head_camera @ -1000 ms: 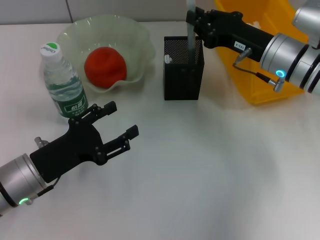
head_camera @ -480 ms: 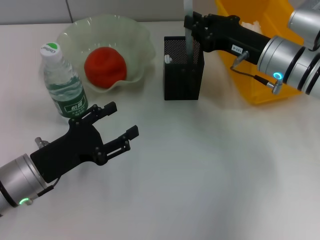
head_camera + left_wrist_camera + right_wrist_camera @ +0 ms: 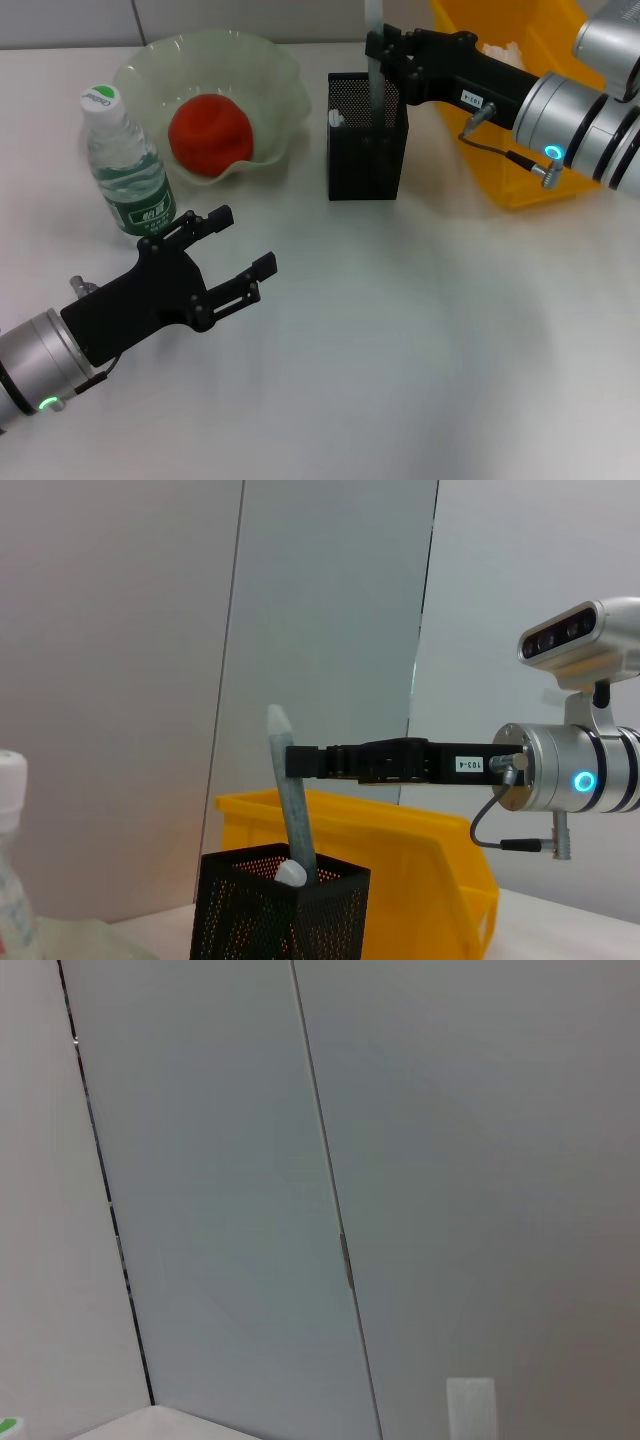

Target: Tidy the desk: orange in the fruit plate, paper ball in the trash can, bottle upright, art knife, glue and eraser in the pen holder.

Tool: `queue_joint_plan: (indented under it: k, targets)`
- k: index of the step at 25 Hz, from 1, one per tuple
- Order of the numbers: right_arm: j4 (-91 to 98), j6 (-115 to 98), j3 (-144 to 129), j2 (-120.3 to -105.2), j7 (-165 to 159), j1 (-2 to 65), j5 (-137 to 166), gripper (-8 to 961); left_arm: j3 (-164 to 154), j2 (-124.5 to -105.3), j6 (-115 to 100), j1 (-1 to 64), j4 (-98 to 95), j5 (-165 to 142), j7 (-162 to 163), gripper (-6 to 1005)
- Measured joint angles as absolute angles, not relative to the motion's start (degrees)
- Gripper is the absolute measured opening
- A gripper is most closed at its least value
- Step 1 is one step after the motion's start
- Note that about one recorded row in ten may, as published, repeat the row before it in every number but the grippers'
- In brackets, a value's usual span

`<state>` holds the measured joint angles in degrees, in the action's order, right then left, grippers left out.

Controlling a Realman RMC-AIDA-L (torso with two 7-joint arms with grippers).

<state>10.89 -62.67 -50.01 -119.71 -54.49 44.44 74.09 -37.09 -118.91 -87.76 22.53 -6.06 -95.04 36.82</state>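
My right gripper (image 3: pixel 385 52) is shut on the art knife (image 3: pixel 373 60), a slim grey stick held upright with its lower end inside the black mesh pen holder (image 3: pixel 366 160). The left wrist view shows this grip (image 3: pixel 300 762) above the holder (image 3: pixel 270 905). A white-capped tip, likely the glue (image 3: pixel 337 118), pokes up inside the holder. The orange (image 3: pixel 210 133) lies in the pale-green fruit plate (image 3: pixel 285 70). The bottle (image 3: pixel 125 165) stands upright. A white paper ball (image 3: pixel 505 48) lies in the yellow trash can (image 3: pixel 520 170). My left gripper (image 3: pixel 247 238) hovers open over the desk (image 3: pixel 400 350). The eraser is out of view.
The bottle stands just beyond my left gripper's fingers. The trash can sits under my right forearm, right of the pen holder. Grey wall panels fill the right wrist view, with the stick's pale end (image 3: pixel 470 1408) showing.
My right gripper has shifted slightly to the left with the art knife, keeping it in the pen holder. The left arm has not moved.
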Motion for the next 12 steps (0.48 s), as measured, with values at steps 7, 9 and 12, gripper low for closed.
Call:
queue_joint_plan:
  k: [7, 9, 12]
  targets:
    - [10.89, -60.96, -50.00, -119.71, -54.49, 45.00, 74.22, 219, -37.09, -118.91, -87.76, 22.61, -6.06, -95.06, 36.82, 800]
    - [10.89, -60.69, -50.01, -119.76, -54.49, 45.08, 74.23, 290, -37.09, -118.91, -87.77, 22.66, -6.06, -95.08, 36.82, 800]
    - [10.83, -60.68, -50.01, -119.77, -54.49, 45.07, 74.26, 408, -37.09, -118.85, -87.78, 22.67, -6.07, -95.06, 36.82, 800]
